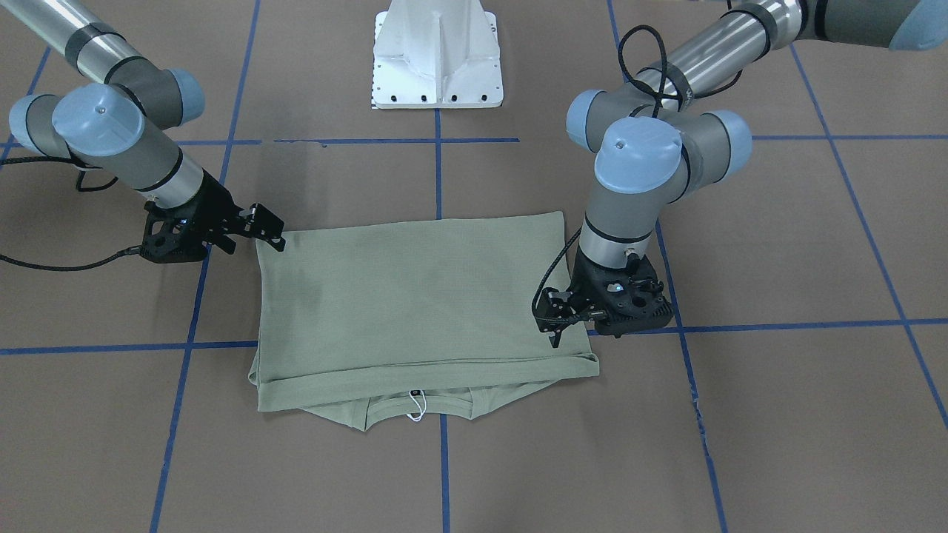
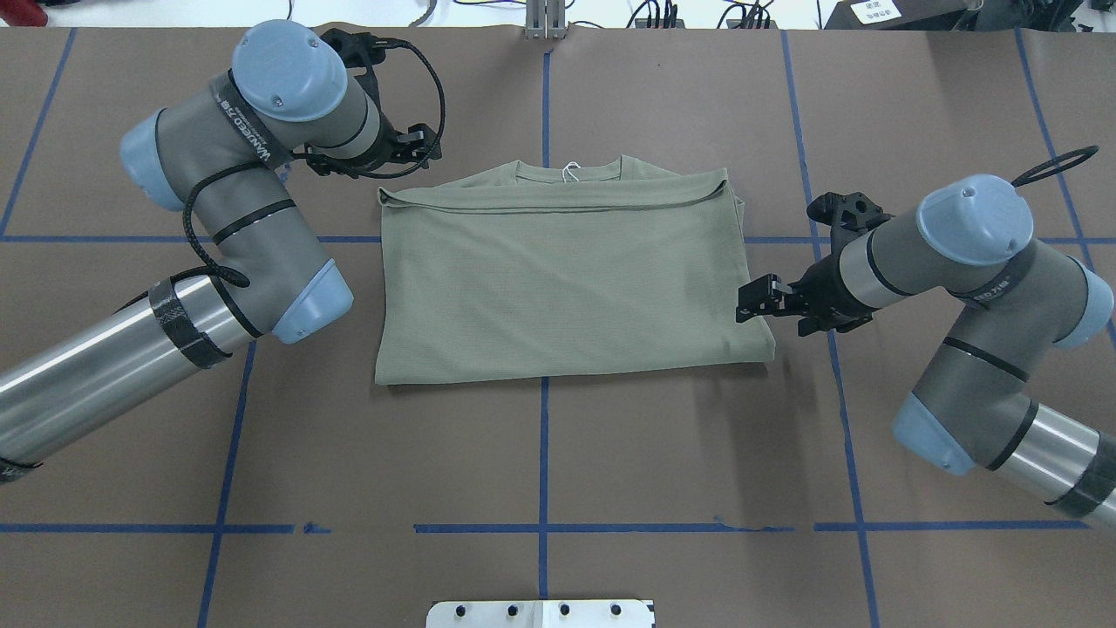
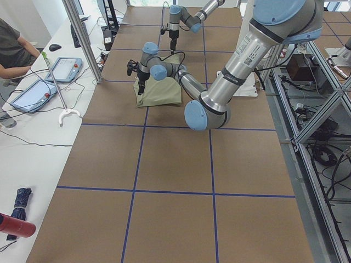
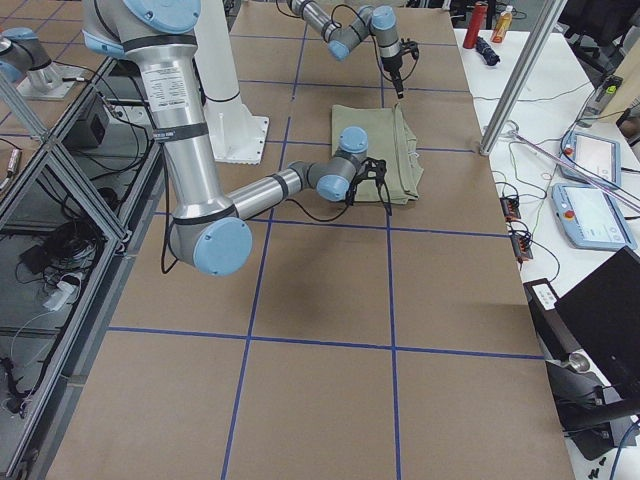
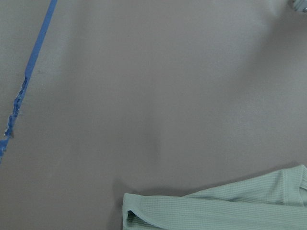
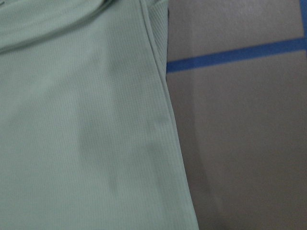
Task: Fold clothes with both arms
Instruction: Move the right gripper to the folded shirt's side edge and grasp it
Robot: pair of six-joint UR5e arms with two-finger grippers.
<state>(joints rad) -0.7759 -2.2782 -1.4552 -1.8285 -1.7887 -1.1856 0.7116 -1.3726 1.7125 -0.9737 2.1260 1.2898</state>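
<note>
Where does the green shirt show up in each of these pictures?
Front-facing: shirt at centre, collar toward the bottom.
Overhead: shirt at centre, collar toward the top.
Exterior left: shirt small, upper middle.
Exterior right: shirt upper middle.
Left wrist: shirt in bottom right corner.
Right wrist: shirt fills the left side.
Landmark: white pedestal base, top in front-facing, bottom in overhead.

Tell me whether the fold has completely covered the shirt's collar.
No, in the overhead view the collar and its white tag stick out past the folded edge of the shirt.
</note>
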